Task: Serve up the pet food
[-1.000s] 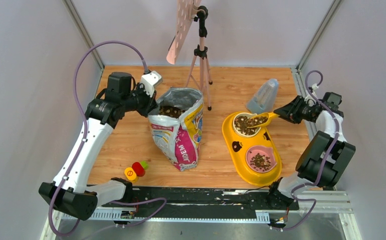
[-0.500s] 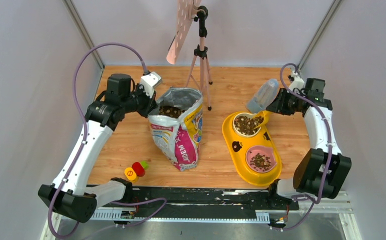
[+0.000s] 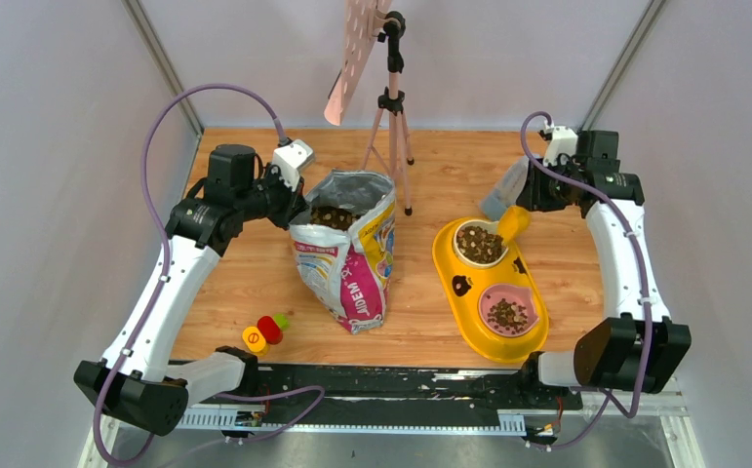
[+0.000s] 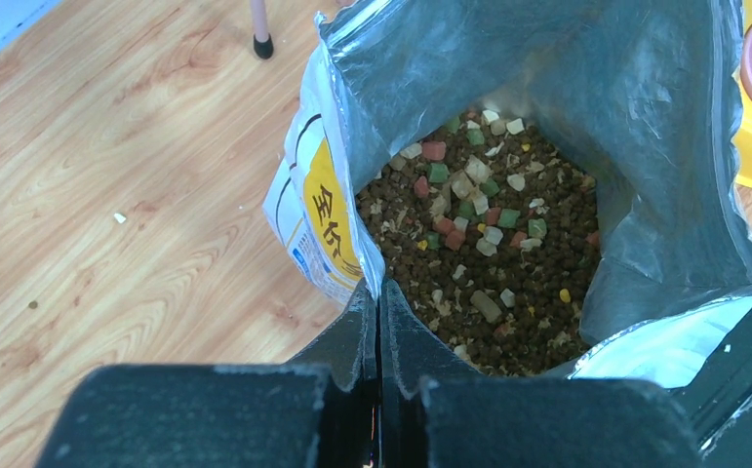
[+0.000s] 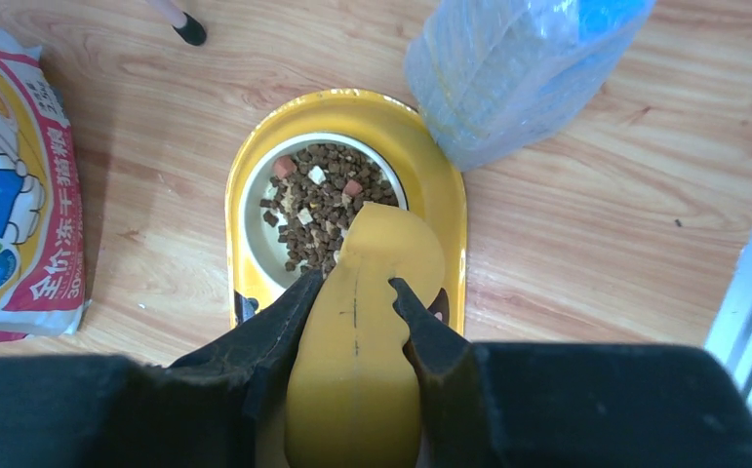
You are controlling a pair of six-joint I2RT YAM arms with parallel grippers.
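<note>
Wooden tabletop point(image 3: 430, 166): right gripper point(image 5: 354, 283) clamps scoop point(image 5: 362, 390), tipped over kibble point(image 5: 318, 205) in centre-frame bowl point(image 5: 250, 195); left gripper point(image 4: 379, 292) pinches bag point(image 4: 323, 195); next, probably rescoop.

wooden table point(image 3: 255, 263), open printed bag point(image 3: 347, 268), yellow feeder point(image 3: 447, 261), tripod point(image 3: 392, 117), small coloured pieces point(image 3: 264, 331)
</note>
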